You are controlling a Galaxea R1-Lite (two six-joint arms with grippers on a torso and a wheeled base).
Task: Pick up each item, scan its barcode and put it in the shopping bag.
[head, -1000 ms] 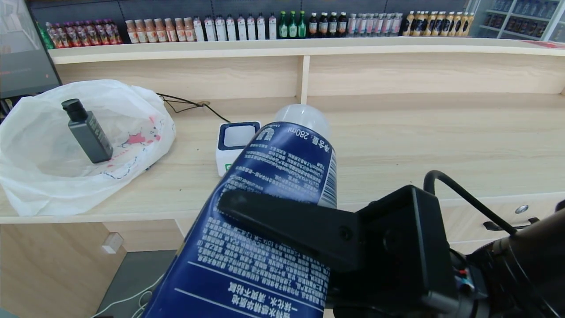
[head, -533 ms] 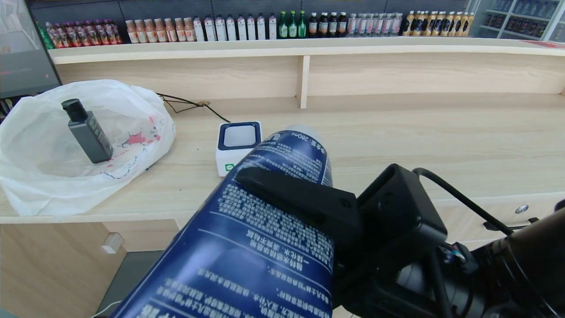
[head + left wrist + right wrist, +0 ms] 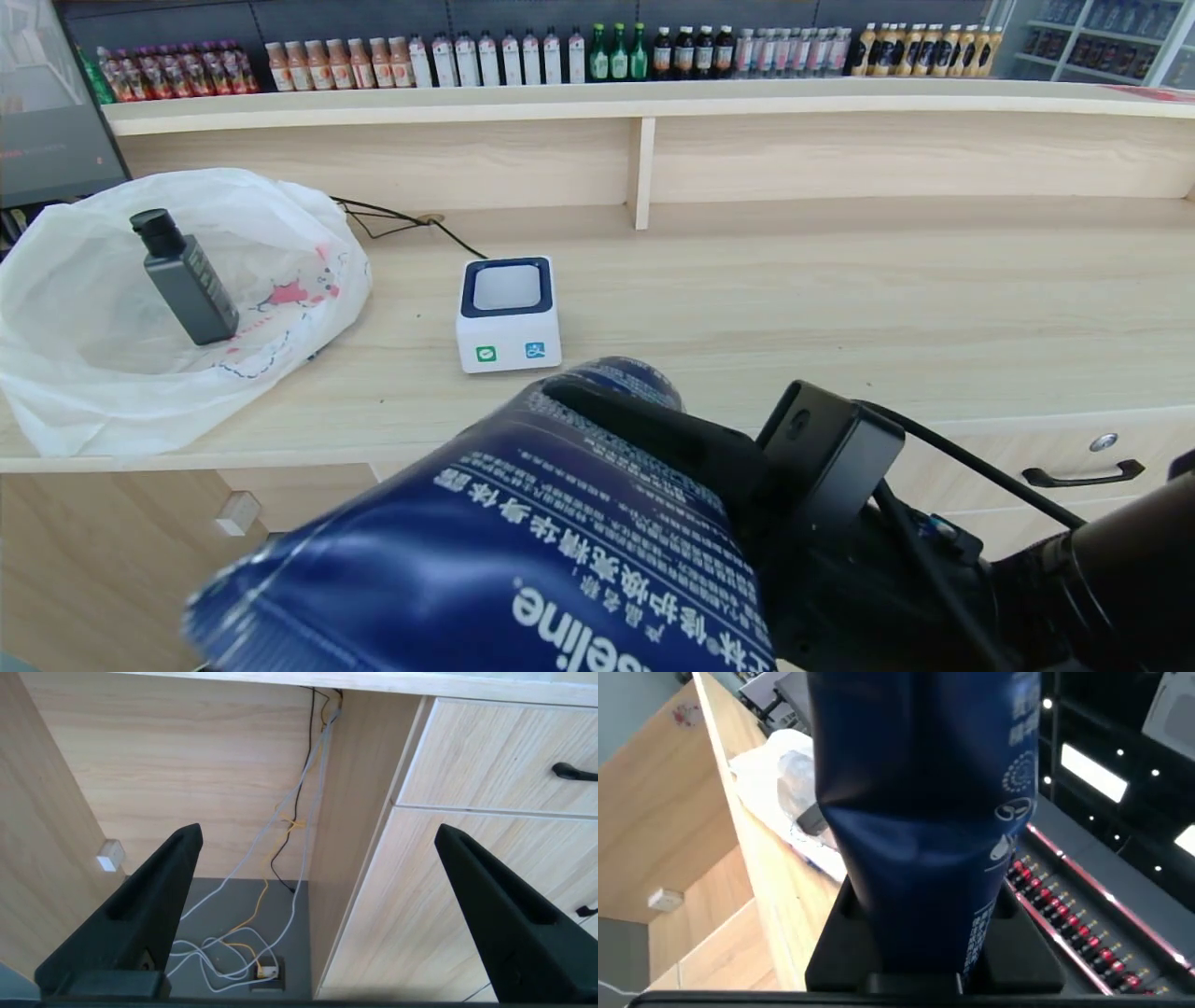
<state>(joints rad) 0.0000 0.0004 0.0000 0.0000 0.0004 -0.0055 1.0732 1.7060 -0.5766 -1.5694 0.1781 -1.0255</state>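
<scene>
My right gripper (image 3: 597, 420) is shut on a dark blue lotion tube (image 3: 560, 551), held low in front of the counter edge and lying tilted toward the left. In the right wrist view the tube (image 3: 924, 812) stands between the black fingers of the right gripper (image 3: 934, 943). The white barcode scanner (image 3: 509, 313) with its blue-framed window sits on the counter just beyond the tube. At the left the white shopping bag (image 3: 93, 355) lies open with a grey bottle (image 3: 185, 277) standing in it. My left gripper (image 3: 318, 840) hangs open below the counter, holding nothing.
A black cable (image 3: 411, 224) runs from the scanner to the counter's back wall. A raised shelf (image 3: 644, 98) backs the wooden counter (image 3: 840, 308). Drawers with black handles (image 3: 1083, 476) are under the counter at the right; loose cables (image 3: 280, 877) hang in the gap beneath.
The right gripper has pulled the blue tube back and down from over the scanner and turned it more sideways. The scanner is now fully uncovered. Bag and grey bottle are unmoved.
</scene>
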